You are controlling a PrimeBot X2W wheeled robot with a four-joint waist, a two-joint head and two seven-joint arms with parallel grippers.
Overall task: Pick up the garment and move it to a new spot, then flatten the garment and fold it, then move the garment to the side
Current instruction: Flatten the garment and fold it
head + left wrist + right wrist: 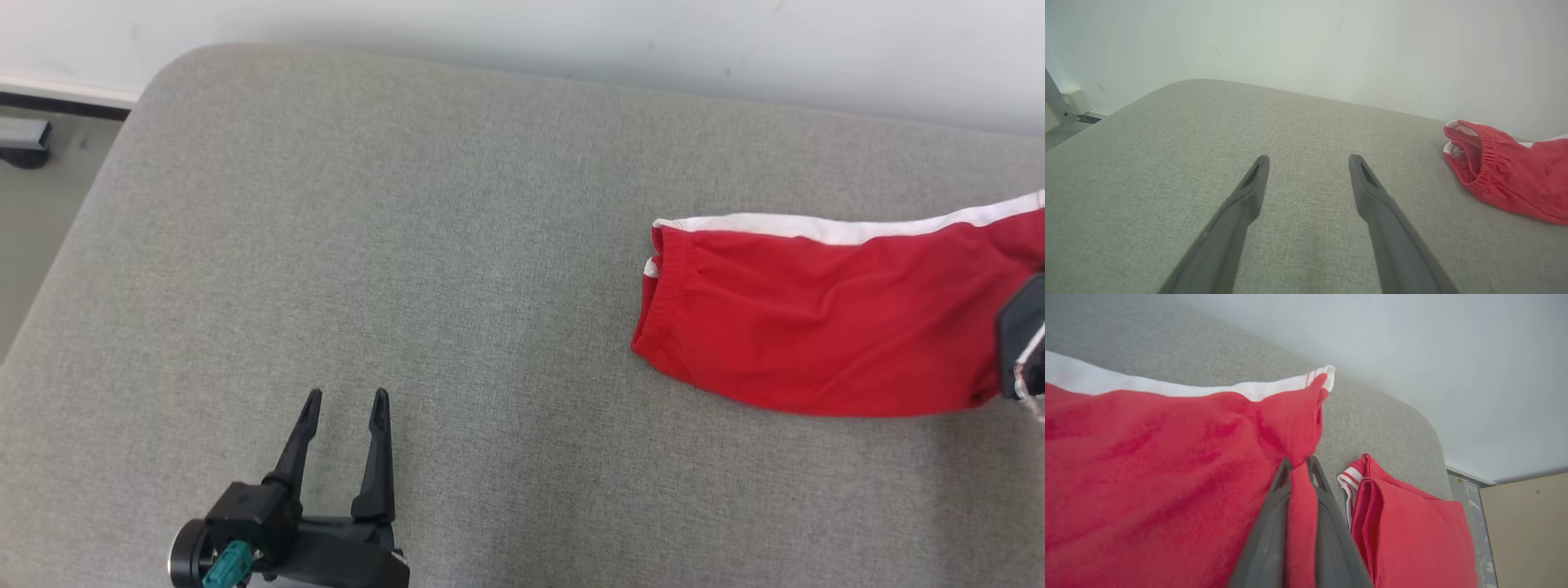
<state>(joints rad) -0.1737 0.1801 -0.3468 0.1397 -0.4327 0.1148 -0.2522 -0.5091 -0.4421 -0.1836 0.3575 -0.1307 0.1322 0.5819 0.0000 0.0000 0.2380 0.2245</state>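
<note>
The broad grey woven-fabric padded table (408, 245) fills most of the scene, and its left and middle are bare cloth. This is probably the room the garment will need for folding.

The red soft-fabric garment with a white side stripe and an elastic waistband (816, 327) lies on the right half of the table. Its gathered waistband opening faces left and its length runs off to the right. It looks fairly flat and doubled lengthwise, so the flattening is done and the folding is under way.

In the right wrist view, a smaller folded red cloth with white-striped trim (1412, 531) sits just beside the pinch point, near the table's right end. I cannot tell whether it is another part of the same garment.

The left pincer (346, 398) hovers over the near left of the table. Its two dark fingers are spread wide and hold nothing, well apart from the cloth, likely waiting until a second grip is wanted.

The right pincer (1298, 465) is clamped narrow on a bunched fold of the red garment near the striped edge. That grip suits folding the right end over to the left.
</note>
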